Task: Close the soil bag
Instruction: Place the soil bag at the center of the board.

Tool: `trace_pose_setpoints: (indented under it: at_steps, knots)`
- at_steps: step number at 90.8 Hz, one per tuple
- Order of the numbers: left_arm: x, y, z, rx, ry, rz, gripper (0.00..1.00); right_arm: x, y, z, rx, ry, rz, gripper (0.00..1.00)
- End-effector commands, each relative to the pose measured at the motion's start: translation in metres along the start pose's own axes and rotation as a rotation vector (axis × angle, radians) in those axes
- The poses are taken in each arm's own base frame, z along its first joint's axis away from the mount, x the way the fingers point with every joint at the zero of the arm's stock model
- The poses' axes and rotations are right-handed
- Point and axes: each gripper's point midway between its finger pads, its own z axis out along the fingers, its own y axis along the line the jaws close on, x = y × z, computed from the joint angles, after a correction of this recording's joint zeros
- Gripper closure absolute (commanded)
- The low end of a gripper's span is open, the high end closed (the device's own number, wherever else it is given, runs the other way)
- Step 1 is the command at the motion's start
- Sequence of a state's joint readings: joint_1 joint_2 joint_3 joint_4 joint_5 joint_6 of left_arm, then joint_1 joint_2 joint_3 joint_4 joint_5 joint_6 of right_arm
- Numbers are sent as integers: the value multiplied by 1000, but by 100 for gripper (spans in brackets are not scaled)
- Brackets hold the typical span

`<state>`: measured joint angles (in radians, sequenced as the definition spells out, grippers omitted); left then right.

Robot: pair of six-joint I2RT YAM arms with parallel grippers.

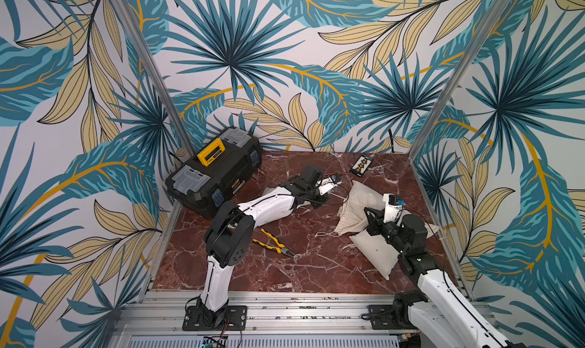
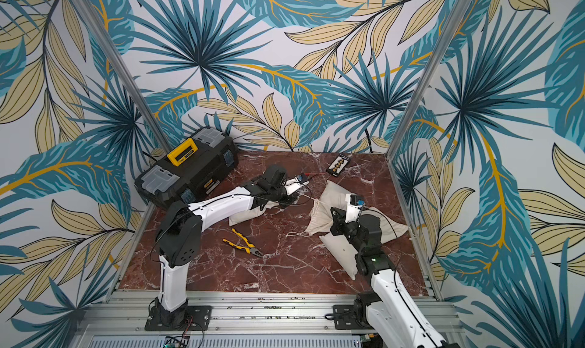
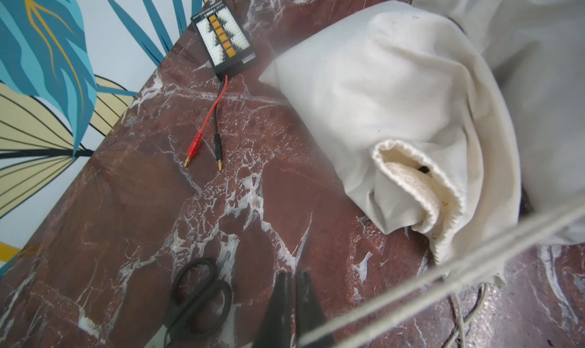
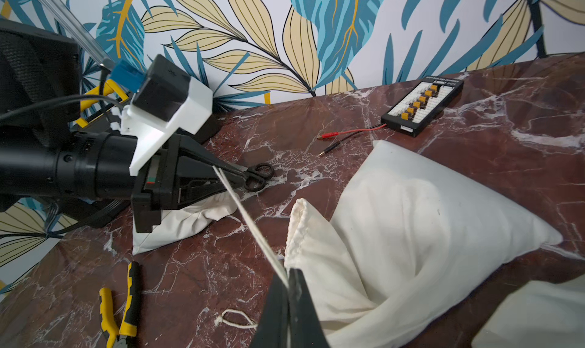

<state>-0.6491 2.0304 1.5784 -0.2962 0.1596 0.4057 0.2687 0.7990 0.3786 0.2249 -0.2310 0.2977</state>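
Soil bag [image 1: 359, 200] sits right of center in both top views, a cream cloth sack slumped soft and floppy, with its mouth [image 3: 411, 185] gaping a bit. I'm guessing the fill makes it heavy and saggy, so grabbing cloth won't help; the cord is the handle. Left gripper [image 3: 293, 280] looks clamped shut on the drawstring [image 4: 250, 226]. Right gripper [image 4: 288, 286] pinches it nearer the bag, cord taut between them. Thin stuff, probably slips easy, so grip hard.

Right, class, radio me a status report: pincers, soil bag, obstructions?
Left pincer and right pincer shut on cord. Bag mouth not yet cinched. Scissors beside left pincer.
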Motion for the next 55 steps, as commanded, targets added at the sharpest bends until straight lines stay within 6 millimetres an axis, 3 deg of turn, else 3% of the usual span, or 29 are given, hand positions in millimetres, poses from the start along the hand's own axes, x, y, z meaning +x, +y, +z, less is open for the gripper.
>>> trace_pose_setpoints:
  at_steps: [1, 14, 30, 42, 55]
  knots:
    - [255, 215, -121, -733, 677, -417, 94, -65, -70, -24, 332, -291, 56, 100]
    - [255, 214, -129, -748, 660, -428, 95, -56, -64, 9, 249, -186, 35, 100]
    - [259, 226, -160, -831, 637, -499, 97, -60, -20, 58, 38, -93, -30, 100]
    - [267, 237, -186, -919, 632, -536, 96, -55, 8, 94, -55, 8, -69, 76]
    - [279, 243, -194, -958, 658, -555, 90, -38, 18, 102, -60, 78, -86, 57]
